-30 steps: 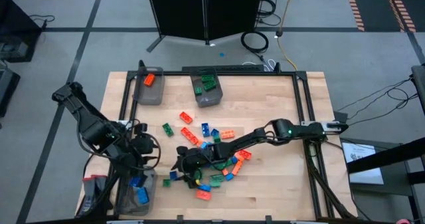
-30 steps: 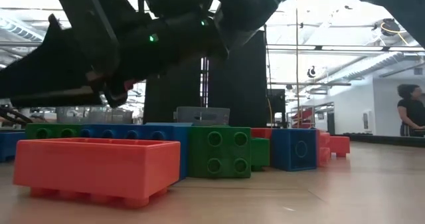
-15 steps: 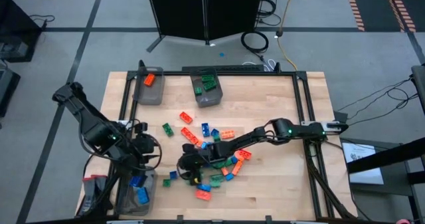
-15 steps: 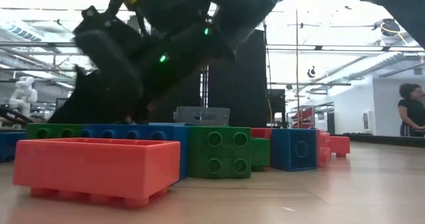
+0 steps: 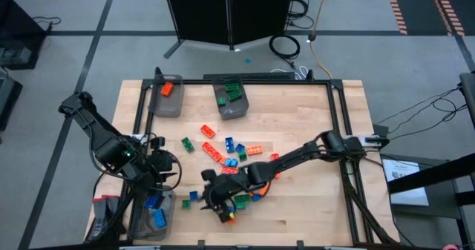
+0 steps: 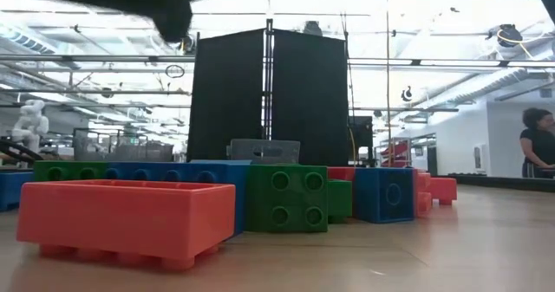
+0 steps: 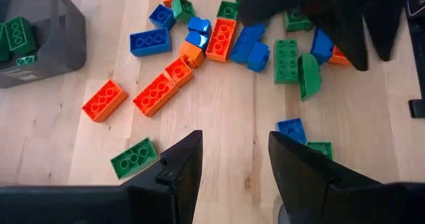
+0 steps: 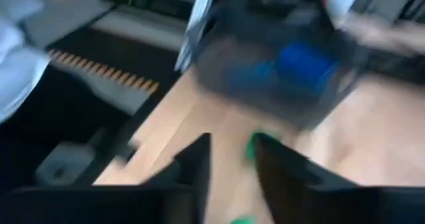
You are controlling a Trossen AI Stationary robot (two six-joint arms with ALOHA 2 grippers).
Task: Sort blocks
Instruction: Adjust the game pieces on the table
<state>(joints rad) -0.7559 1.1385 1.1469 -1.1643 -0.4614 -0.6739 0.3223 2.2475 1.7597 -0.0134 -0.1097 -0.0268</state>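
Right claw point(image 5: 225, 211) low centre of high view, over blocks point(image 5: 237, 172) scattered mid-tabletop point(image 5: 312, 205); green bit between fingers, can't tell if gripped. Left claw point(image 7: 229, 159) gapped, empty. Tip: lift straight, carry slow to green bin point(image 5: 231, 100).

The right gripper point(image 5: 223, 205) has moved nearer the front edge of the table, over the pile of blocks point(image 5: 241, 187). In the low view it filled the top of the picture before. Now only a dark bit of it shows at the top left, up above the blocks.
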